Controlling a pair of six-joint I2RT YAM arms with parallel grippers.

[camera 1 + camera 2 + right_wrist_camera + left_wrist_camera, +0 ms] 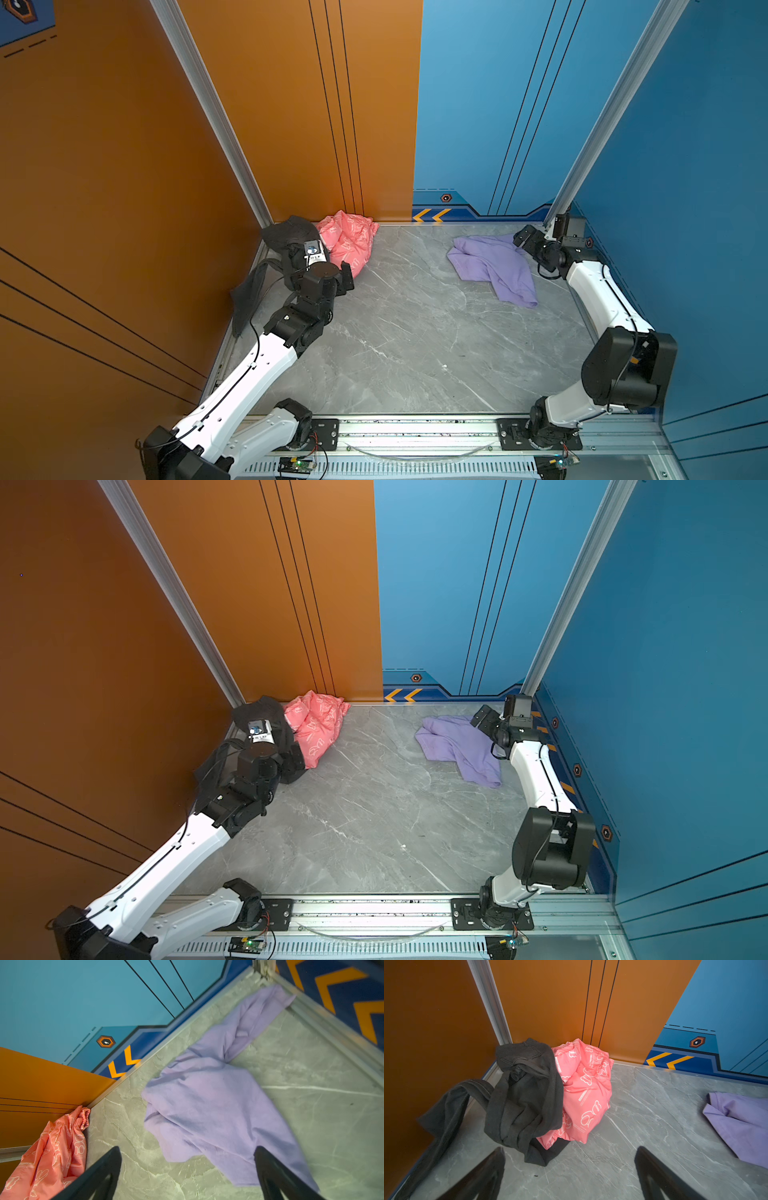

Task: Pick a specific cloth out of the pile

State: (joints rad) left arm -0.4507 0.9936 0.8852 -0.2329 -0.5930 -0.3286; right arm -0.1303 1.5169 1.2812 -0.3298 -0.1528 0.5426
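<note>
**Lavender cloth lies apart from the pile; both grippers unloaded**

1. Far-left corner. The pile [550, 1095] rests against the orange wall panel [124, 166]. It consists of a dark grey-black garment [291, 235] and a salmon-pink garment with white print [353, 245]. The dark garment drapes over the left side of the pink one and touches it. One dark length trails along the left edge of the table.

2. Left gripper [570, 1148]. It is positioned just in front of the pile, near the lowest fold of the dark garment. The fingers stand wide apart with nothing between them.

3. Centre. The grey marble-pattern table [415, 353] separates the two fabric groups.

4. Far right. The lavender cloth [494, 268] lies rumpled and partly spread on the table, well apart from the pile. One end reaches toward the far-right corner.

5. Right gripper [188, 1148]. In both top views it sits at the far-right end of the cloth, beside the corner post. The fingers stand wide apart and clamp no fabric. The right wrist view shows them hovering above the cloth.
</note>
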